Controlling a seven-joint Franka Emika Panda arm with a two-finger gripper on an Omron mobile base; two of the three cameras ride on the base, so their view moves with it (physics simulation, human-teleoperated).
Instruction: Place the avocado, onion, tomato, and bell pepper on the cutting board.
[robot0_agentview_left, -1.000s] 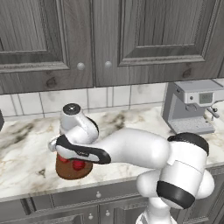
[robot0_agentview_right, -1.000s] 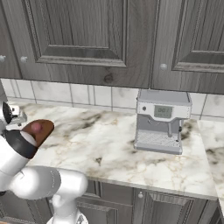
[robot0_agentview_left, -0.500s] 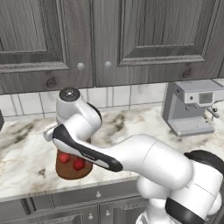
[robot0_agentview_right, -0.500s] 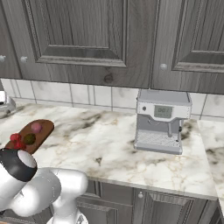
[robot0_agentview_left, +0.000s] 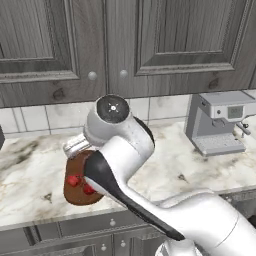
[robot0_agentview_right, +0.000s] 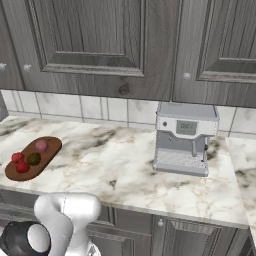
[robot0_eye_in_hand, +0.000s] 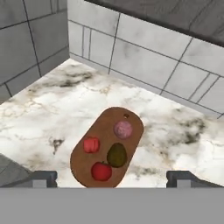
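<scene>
Gripper (robot0_eye_in_hand: 111, 177), jaws spread wide and empty, is being held above the dark reddish-brown wooden cutting board (robot0_eye_in_hand: 98, 131); round vegetables near the board's edges risk being nudged off onto the marble worktop (robot0_eye_in_hand: 52, 109).

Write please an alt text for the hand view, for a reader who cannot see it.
A dark wooden cutting board on a marble counter holds the onion, bell pepper, avocado and tomato. The open tool is above them, empty.
</scene>
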